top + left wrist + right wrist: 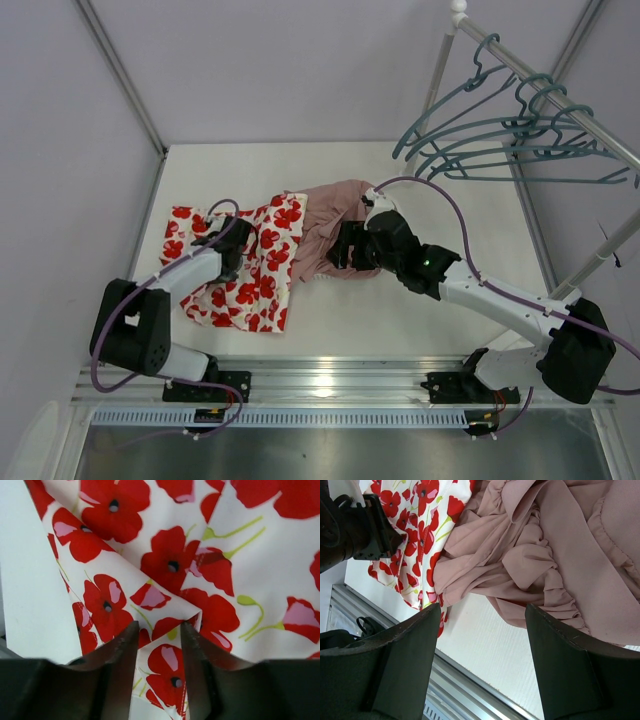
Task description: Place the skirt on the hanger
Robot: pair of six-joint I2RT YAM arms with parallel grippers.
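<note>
Fingers [120,665] of left gripper [159,672] close around skirt [165,575] fold; right gripper [482,660] gapes.

Light is even, bright and diffuse in every view, with only soft shadows under the arms on the worktop [400,320]. A glare spot sits on the metal rail [320,392] at the near edge. In the left wrist view the dark fingers [115,680] are blurred; the cloth beyond is sharp.
</note>
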